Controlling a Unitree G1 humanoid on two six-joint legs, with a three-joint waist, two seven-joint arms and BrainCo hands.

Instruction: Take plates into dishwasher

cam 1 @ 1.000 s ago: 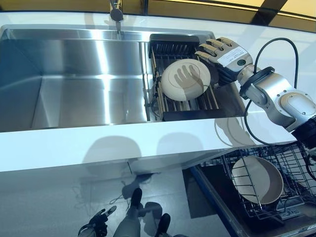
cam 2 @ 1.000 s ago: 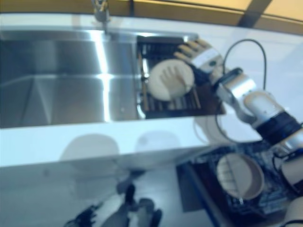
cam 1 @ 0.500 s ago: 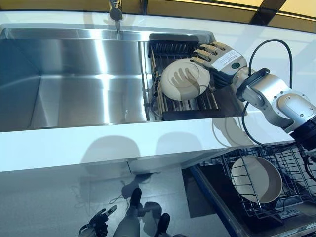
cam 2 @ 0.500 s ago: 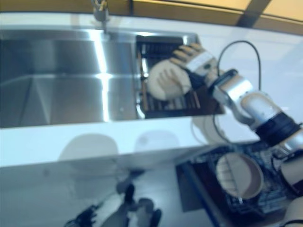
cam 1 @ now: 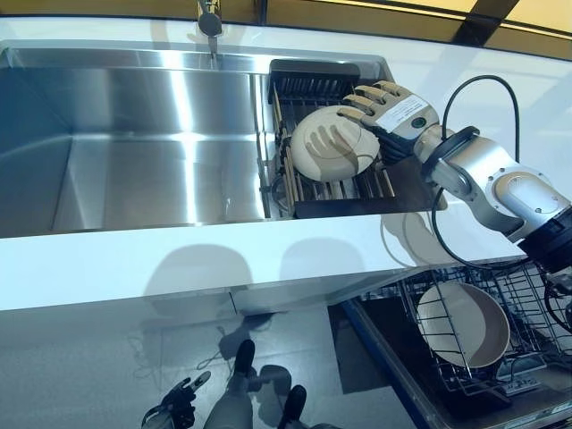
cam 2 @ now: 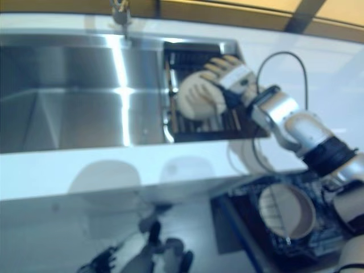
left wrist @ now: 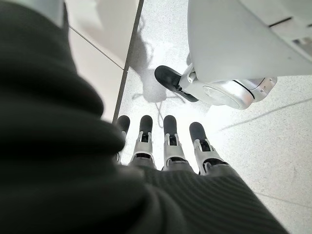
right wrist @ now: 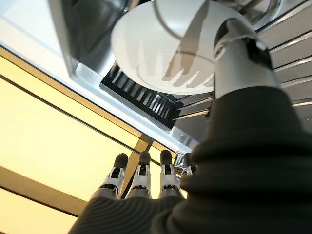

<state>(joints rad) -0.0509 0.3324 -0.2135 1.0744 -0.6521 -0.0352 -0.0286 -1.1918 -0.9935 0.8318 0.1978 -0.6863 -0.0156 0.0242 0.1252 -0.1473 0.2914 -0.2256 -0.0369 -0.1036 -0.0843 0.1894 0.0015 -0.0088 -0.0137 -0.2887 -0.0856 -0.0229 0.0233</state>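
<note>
A cream plate [cam 1: 332, 145] leans in the black drying rack [cam 1: 357, 189] at the right end of the sink. My right hand [cam 1: 393, 107] hangs over the plate's far right rim, fingers straight and spread, casting their shadow on it. In the right wrist view the thumb [right wrist: 239, 53] lies in front of the plate [right wrist: 161, 48] while the fingers [right wrist: 141, 175] point away from it; nothing is held. A second cream plate [cam 1: 463, 326] stands in the dishwasher's wire rack [cam 1: 527, 290] at the lower right. My left hand [left wrist: 165, 141] hangs low by the floor, fingers straight.
The steel sink basin [cam 1: 134, 161] fills the left, with a tap [cam 1: 210, 25] at the back. A white counter strip [cam 1: 223, 255] runs along the front between the sink and the dishwasher drawer below.
My right hand has slid left along the rack, from beside the plate to over its right rim. The plate and the left hand have not moved.
</note>
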